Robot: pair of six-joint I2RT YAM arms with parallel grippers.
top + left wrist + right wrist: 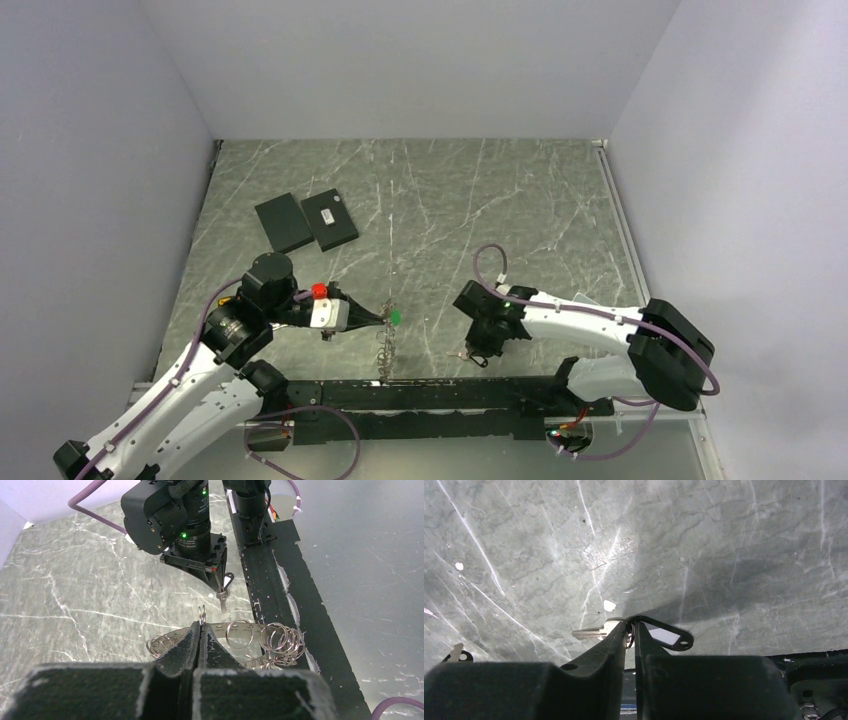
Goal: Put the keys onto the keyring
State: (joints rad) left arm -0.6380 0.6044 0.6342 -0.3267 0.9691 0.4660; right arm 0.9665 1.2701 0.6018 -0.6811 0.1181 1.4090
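Table [520, 200]: grey-green marble, with a black rail [430, 395] along its near edge.

Left arm [200, 370]: rises from the rail's left end, wrist level and pointing right. The left gripper [383, 318] sits just beyond the rail's middle, fingers pressed together on the keyring [201, 613].

Right arm [580, 318]: reaches leftward from the rail's right end, wrist turned down. The right gripper [630, 630] hangs just beyond the rail, right of its middle, fingers clamped on a key [589, 632] with only a sliver of gap.

Chain [277, 640]: silver rings strung along a metal band, hanging from the left fingertips.

Keyring: thin doubled silver wire, upright out of the left fingertips, green tag [395, 317] beside it.

Key: silver blade, silver head, with a black tag on its ring. A second key [458, 652] lies flat near the rail.
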